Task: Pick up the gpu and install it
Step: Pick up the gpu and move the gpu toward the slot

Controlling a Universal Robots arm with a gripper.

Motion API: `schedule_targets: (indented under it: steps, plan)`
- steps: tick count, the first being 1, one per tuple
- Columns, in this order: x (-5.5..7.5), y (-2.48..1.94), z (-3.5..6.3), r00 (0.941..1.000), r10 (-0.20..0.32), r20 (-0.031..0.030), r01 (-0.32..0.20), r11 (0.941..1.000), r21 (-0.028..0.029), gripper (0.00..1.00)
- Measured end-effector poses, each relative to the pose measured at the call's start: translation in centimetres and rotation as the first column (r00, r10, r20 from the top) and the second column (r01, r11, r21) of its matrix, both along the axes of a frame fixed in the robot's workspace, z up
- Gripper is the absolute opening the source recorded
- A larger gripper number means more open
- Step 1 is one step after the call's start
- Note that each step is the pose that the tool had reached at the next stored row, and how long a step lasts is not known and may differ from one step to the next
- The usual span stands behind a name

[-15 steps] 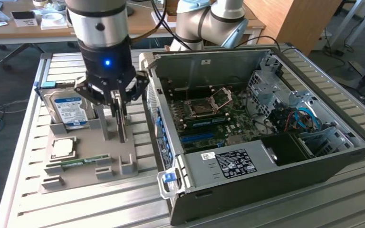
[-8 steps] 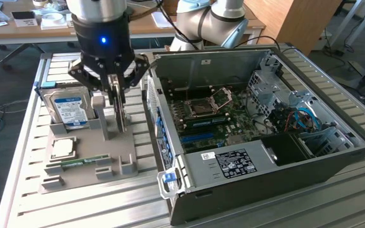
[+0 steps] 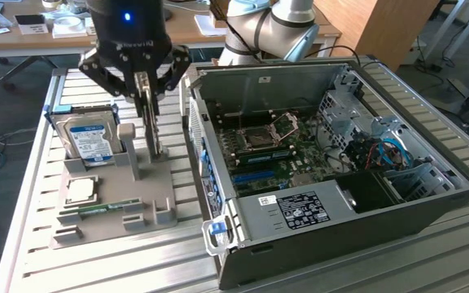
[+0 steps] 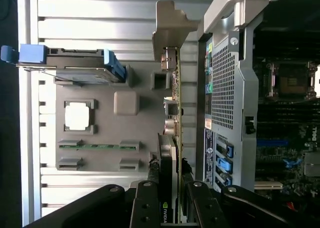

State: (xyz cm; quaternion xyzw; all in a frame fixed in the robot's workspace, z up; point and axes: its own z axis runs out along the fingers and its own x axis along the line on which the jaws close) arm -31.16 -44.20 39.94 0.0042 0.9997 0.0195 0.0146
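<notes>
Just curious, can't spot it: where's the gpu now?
The gpu stands upright in the gripper, toward the exterior view's left, between hard drive and case.

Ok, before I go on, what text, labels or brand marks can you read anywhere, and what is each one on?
Nothing reads clearly enough to quote.
end effector body: pale lettering, too blurred to read.
hard drive, blue label: print too small.
white sticker on the computer case: print too small.
gpu, held in the end effector: a small green logo, letters too small.
</notes>
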Motion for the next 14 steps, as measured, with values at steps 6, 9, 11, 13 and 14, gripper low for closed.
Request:
schedule_targets:
  steps: [6, 9, 11, 13, 14]
  plan:
    - [0.0, 0.00, 1.87, 1.0000, 0.001, 0.0002, -0.001, 1.0000, -0.0002, 0.27]
    - [0.0, 0.00, 1.87, 1.0000, 0.001, 0.0001, -0.001, 1.0000, -0.0003, 0.27]
    - [0.0, 0.00, 1.88, 1.0000, 0.001, 0.0000, -0.001, 1.0000, -0.0004, 0.27]
    - [0.0, 0.00, 1.95, 1.0000, 0.001, -0.0003, -0.001, 1.0000, -0.0006, 0.27]
    - [0.0, 0.00, 2.03, 1.0000, 0.001, -0.0002, -0.001, 1.0000, -0.0006, 0.27]
